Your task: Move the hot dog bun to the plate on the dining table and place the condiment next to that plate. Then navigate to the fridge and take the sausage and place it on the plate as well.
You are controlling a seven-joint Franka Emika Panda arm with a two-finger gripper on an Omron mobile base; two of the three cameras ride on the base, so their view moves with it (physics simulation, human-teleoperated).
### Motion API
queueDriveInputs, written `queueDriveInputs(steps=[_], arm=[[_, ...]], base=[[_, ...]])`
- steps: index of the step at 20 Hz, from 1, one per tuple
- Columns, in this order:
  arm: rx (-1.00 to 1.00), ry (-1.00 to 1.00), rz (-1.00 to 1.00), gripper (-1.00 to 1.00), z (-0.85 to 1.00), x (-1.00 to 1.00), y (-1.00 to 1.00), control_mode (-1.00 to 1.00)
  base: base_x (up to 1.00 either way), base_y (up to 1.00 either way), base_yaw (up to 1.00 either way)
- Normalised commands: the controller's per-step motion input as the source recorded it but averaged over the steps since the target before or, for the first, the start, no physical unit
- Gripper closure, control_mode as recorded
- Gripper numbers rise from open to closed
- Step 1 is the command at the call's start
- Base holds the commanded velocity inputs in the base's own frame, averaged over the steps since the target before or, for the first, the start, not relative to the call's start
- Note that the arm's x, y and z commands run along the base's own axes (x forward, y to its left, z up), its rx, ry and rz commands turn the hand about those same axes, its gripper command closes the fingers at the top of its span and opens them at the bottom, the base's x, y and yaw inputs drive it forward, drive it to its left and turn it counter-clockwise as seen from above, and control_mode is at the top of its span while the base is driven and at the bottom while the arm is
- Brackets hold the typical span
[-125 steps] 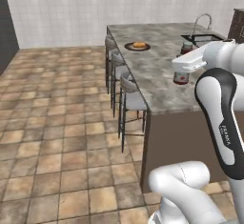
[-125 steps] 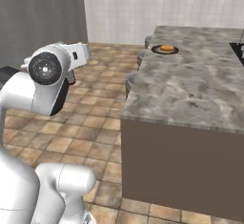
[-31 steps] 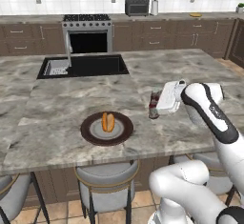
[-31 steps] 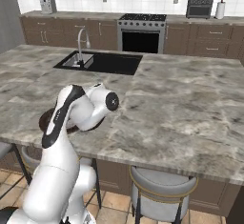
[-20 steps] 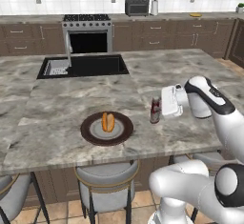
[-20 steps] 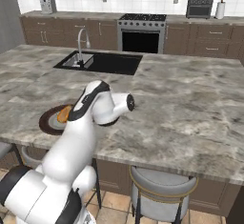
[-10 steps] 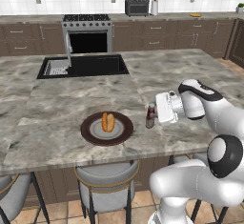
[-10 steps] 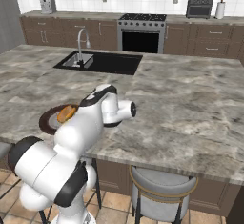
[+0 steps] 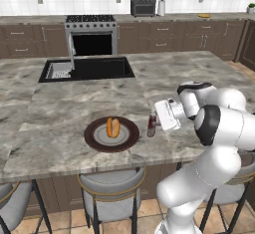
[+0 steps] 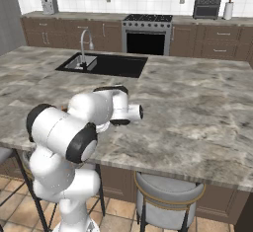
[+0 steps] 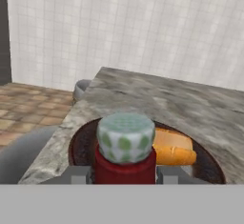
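Between the pincer [image 11: 124, 174] fingers, gripped at its body, the slim red ketchup bottle with a pale cap [image 11: 125, 147] hangs slightly tilted just beside the round dark brown plate [image 9: 94, 137] on the grey marble surface [image 9: 50, 103]; beyond, the orange-tan split bun [image 11: 174, 147] lies partly hidden.

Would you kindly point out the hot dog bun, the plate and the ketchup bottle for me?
hot dog bun [image 9: 113, 127], left base view, middle of its top.
plate [image 9: 94, 139], left base view, dark rim left of the bun.
ketchup bottle [image 11: 125, 139], hand view, pale cap.
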Motion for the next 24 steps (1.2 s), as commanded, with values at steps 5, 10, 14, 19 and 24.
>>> queueDriveInputs(steps=[5, 10, 14, 19, 24], arm=[[0.02, -0.02, 0.17, 1.0, -0.27, 0.23, 0.0, -1.0], [0.0, -0.01, 0.12, 1.0, -0.22, 0.15, 0.0, -1.0], [0.0, -0.01, 0.0, 1.0, -0.17, 0.08, 0.26, -1.0], [0.0, -0.03, 0.0, 1.0, -0.18, 0.06, 0.27, -1.0], [0.0, -0.04, 0.0, 1.0, -0.29, 0.01, 0.16, -1.0]], base=[[0.0, 0.0, 0.0], [0.0, 0.0, 0.0], [0.0, 0.0, 0.0], [0.0, 0.0, 0.0], [0.0, 0.0, 0.0]])
